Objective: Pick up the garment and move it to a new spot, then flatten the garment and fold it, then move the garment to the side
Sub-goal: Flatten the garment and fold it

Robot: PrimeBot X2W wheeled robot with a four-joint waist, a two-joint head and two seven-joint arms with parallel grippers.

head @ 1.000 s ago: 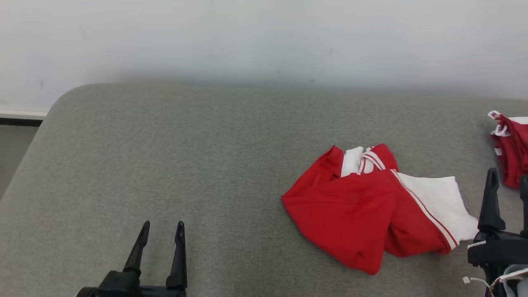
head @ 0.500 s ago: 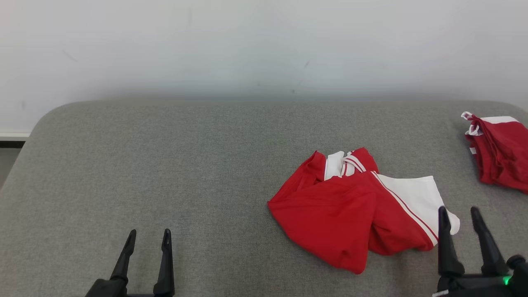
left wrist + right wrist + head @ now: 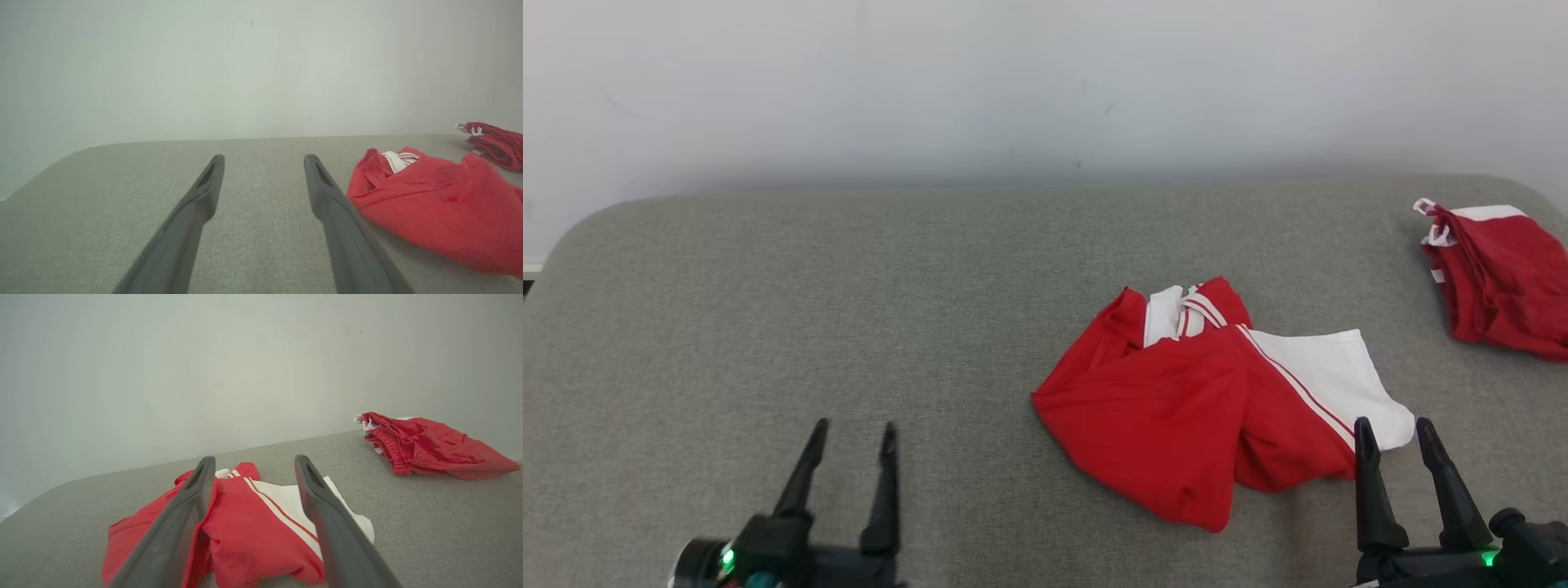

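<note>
A crumpled red garment [image 3: 1176, 408] with a white panel and white stripes lies right of centre on the grey padded table [image 3: 849, 286]. It also appears at the right of the left wrist view [image 3: 429, 208] and low in the right wrist view [image 3: 253, 526]. My right gripper [image 3: 1395, 429] stands open at the lower right, its fingertips just beside the garment's white corner, with nothing between them. My left gripper [image 3: 854, 433] is open at the lower left, well clear of the garment, over bare table.
A second red bundle of cloth [image 3: 1499, 278] lies at the table's far right edge, also seen in the right wrist view [image 3: 425, 445]. A pale wall [image 3: 1045, 82] runs behind the table. The table's rounded left corner [image 3: 572, 229] is near the frame's left edge.
The head camera has shifted, so the whole scene sits further left. My right gripper has come in lower and leftward toward the garment's white corner. The garment itself lies as before.
</note>
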